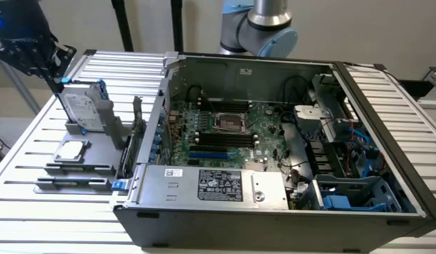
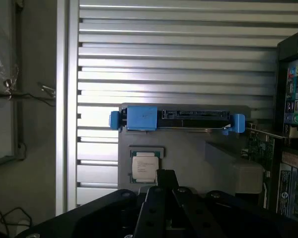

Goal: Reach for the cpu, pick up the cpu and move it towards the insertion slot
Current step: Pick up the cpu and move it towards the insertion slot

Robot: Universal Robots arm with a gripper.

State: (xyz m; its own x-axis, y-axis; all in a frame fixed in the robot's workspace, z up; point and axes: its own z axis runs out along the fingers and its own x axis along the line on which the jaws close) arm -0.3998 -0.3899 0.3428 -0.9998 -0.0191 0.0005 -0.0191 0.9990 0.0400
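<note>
Gripper (image 1: 40, 62): raised above the hard drive (image 2: 181, 119); it is closed.
Cpu (image 2: 145, 166): flat in a tray (image 1: 98, 161) recess just beside the drive, apart from the gripper.
Hard drive: upright; the wrist view looks down on its top edge and blue clips.
Slot (image 1: 230, 123): seen in the exterior view inside the open case (image 1: 274, 222), well apart from the cpu.
</note>
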